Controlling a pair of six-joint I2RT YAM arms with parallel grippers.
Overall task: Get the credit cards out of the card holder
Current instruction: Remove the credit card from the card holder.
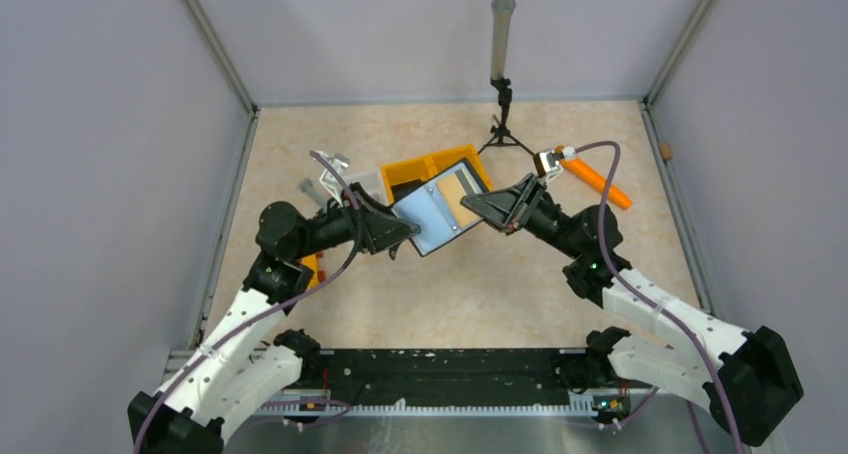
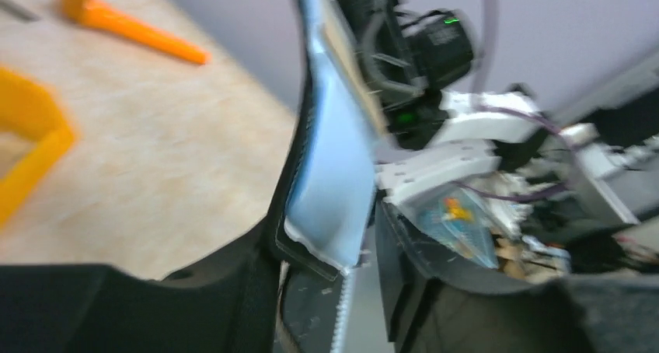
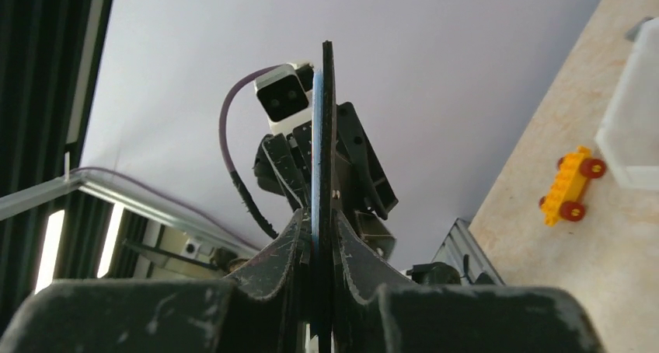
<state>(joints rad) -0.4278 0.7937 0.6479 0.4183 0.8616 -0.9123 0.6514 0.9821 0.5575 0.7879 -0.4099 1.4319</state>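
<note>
The card holder is open and held in the air over the table's middle, its pale blue lining facing up. A tan patch and a dark strip show in its far half; I cannot tell whether they are credit cards. My right gripper is shut on the holder's right edge, which stands edge-on between the jaws in the right wrist view. My left gripper is at the holder's left corner. In the left wrist view the holder sits between spread jaws, against the left finger.
An orange bin and a clear container lie behind the holder. An orange pen-like object lies at the back right. A small tripod post stands at the back. A yellow toy car is on the table.
</note>
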